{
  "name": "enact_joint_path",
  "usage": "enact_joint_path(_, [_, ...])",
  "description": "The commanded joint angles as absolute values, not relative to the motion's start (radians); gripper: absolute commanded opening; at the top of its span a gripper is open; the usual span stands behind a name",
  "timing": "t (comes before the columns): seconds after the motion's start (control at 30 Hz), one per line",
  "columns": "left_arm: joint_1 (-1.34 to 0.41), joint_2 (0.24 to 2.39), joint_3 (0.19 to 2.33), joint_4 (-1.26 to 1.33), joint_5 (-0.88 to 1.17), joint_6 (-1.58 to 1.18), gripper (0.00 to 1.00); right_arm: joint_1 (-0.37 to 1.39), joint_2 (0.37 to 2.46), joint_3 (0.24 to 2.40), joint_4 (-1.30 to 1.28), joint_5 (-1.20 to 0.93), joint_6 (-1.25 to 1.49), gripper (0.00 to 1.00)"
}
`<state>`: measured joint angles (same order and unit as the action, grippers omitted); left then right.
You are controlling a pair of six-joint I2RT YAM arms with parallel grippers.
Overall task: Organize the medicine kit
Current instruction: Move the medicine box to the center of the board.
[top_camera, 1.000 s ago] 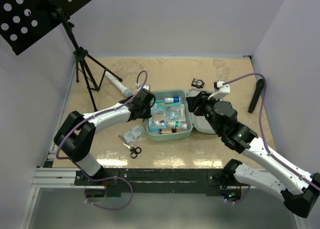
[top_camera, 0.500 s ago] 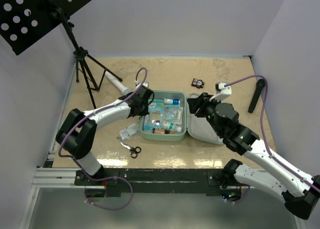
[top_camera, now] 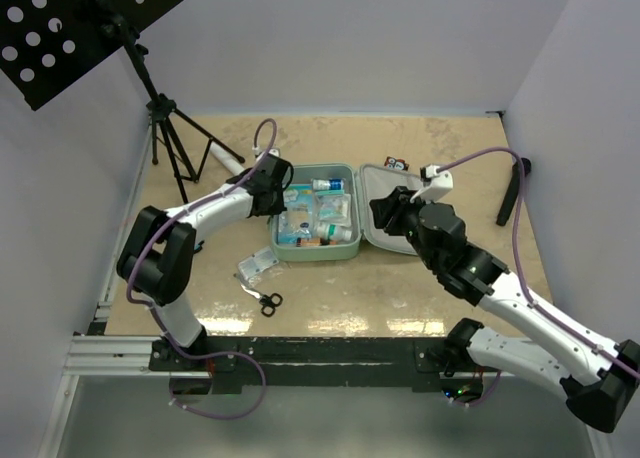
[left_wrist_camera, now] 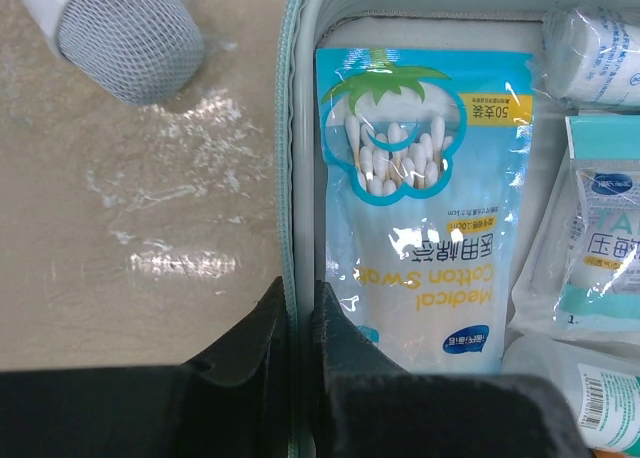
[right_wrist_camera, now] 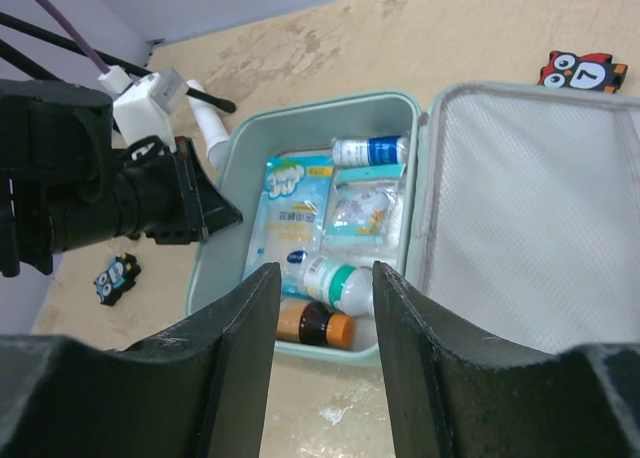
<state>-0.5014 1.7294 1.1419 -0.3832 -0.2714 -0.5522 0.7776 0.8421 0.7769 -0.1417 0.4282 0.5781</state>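
Note:
The medicine kit (top_camera: 343, 168) lies open mid-table, a mint-green case with its lid (top_camera: 400, 240) flat to the right. Its tray holds a cotton swab packet (left_wrist_camera: 425, 198), a white-and-green bottle (right_wrist_camera: 340, 283), a brown bottle with an orange cap (right_wrist_camera: 315, 325) and other packets. My left gripper (top_camera: 280, 202) is shut on the tray's left wall (left_wrist_camera: 290, 178), one finger inside and one outside (left_wrist_camera: 298, 313). My right gripper (top_camera: 385, 214) hovers open over the hinge side, with nothing between its fingers (right_wrist_camera: 325, 298).
A white-and-grey cylinder (top_camera: 235, 163) lies left of the kit. Scissors (top_camera: 268, 300) and a small packet (top_camera: 258, 266) lie near the front left. A black-and-red owl gadget (top_camera: 397, 163) sits behind the lid. A tripod (top_camera: 170, 128) stands far left, and a black handle (top_camera: 515, 193) far right.
The left gripper has shut on the tray's left wall, and the kit has slid away from the near edge and to the left. The right gripper stayed about where it was, still open.

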Motion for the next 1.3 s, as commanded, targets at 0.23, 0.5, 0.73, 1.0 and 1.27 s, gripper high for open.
enact_joint_path(0.23, [-0.436,1.782,1.236,-0.282,-0.227,-0.56,0.0,0.772,0.871,0.695,-0.124,0.439,0.658,0.47])
enact_joint_path(0.5, [-0.417,1.812,1.223,-0.235,-0.195,-0.601,0.0,0.773,0.899,0.614,-0.095,0.338,0.699,0.47])
enact_joint_path(0.73, [-0.411,1.859,1.267,-0.219,-0.169,-0.637,0.0,0.772,0.974,0.588,-0.1,0.308,0.77,0.46])
enact_joint_path(1.0, [-0.407,1.873,1.295,-0.218,-0.176,-0.627,0.0,0.772,1.1,0.557,-0.057,0.334,0.856,0.5])
enact_joint_path(1.27, [-0.402,1.884,1.296,-0.212,-0.163,-0.626,0.0,0.788,1.235,0.56,0.083,0.266,0.803,0.46])
